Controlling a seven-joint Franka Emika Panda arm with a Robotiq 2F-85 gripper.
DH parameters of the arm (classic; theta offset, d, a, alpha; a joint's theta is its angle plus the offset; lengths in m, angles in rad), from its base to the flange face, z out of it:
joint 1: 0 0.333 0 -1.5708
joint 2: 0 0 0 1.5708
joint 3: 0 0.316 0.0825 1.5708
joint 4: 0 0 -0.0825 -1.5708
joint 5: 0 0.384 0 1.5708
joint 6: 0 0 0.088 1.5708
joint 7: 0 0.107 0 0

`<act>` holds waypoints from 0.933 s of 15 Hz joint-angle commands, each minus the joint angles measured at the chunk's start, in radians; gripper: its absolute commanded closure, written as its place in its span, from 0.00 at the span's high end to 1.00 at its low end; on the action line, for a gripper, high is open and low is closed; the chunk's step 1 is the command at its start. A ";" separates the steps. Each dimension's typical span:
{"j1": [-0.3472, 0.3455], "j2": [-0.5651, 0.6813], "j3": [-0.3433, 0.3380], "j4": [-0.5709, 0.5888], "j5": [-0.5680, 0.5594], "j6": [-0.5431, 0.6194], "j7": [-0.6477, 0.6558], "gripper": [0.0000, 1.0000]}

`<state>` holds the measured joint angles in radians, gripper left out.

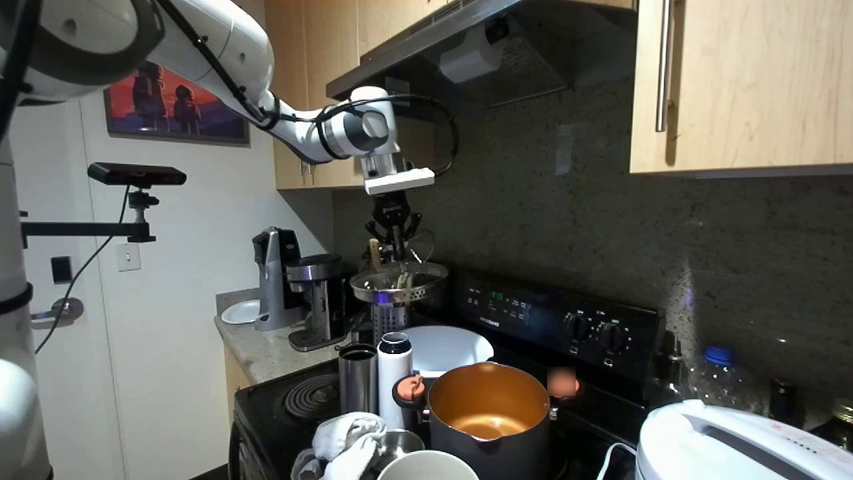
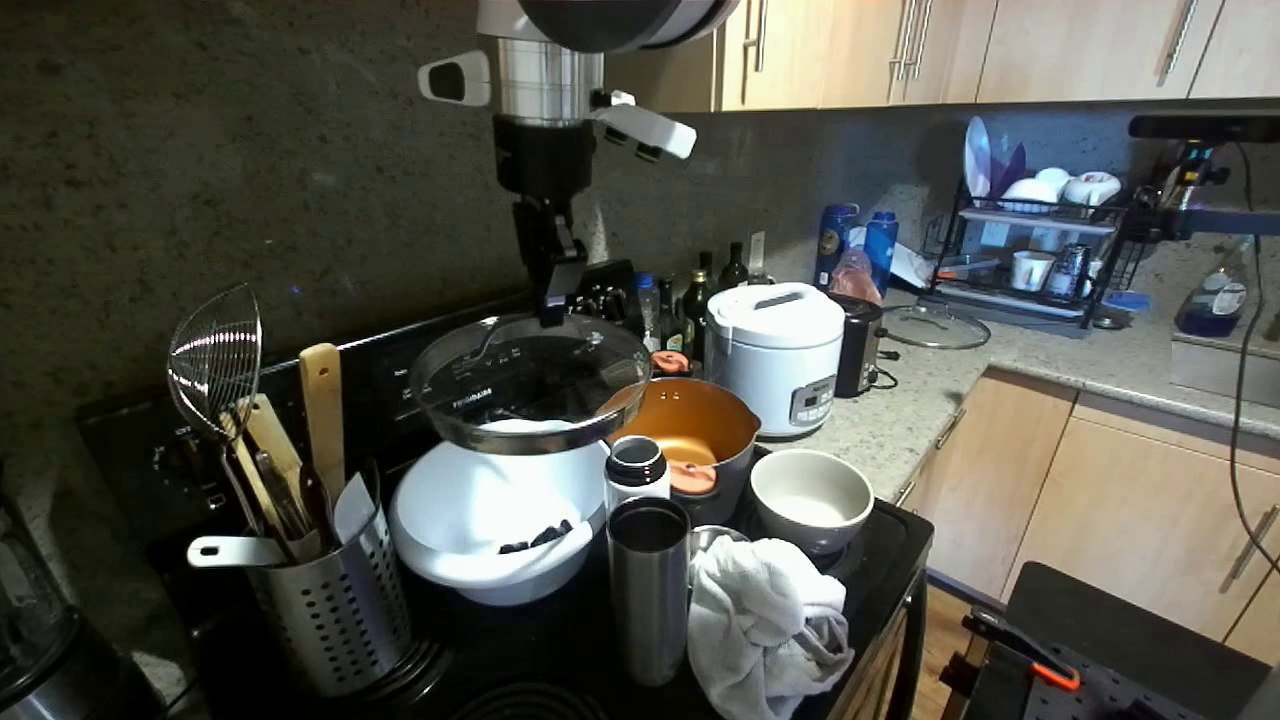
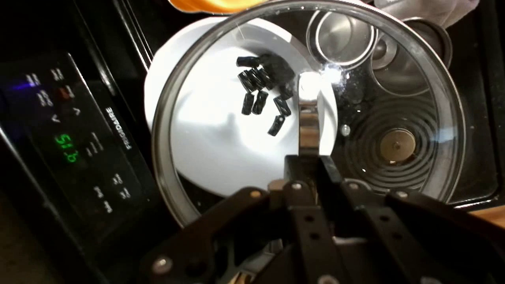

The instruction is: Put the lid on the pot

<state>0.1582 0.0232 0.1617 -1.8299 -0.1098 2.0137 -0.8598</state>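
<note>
Claw [image 3: 315,163], jaws nearly together on the handle [image 3: 309,128] of the lid [image 2: 525,385]

In an exterior view, looking slightly down along the stove [image 1: 266,390], with pot [image 1: 490,393] near, lid [image 1: 400,283] farther, backsplash [image 1: 533,200] on right. In an exterior view, looking more steeply down, with utensil holder [image 2: 330,610] near, rice cooker [image 2: 775,360] far, backsplash on left. In wrist view, facing down through lid from close above. Facing roughly opposite ways in both exterior views, overlapping on stove, pot, lid, white dish [image 2: 480,495].
</note>
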 commanded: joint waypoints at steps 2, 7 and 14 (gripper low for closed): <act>-0.034 -0.022 -0.036 0.016 -0.028 -0.028 0.047 0.08; -0.081 -0.011 -0.087 -0.020 -0.009 0.028 0.059 0.08; -0.149 0.054 -0.145 -0.017 0.036 0.090 0.040 0.08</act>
<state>0.0293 0.0645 0.0244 -1.8550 -0.1015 2.0588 -0.8223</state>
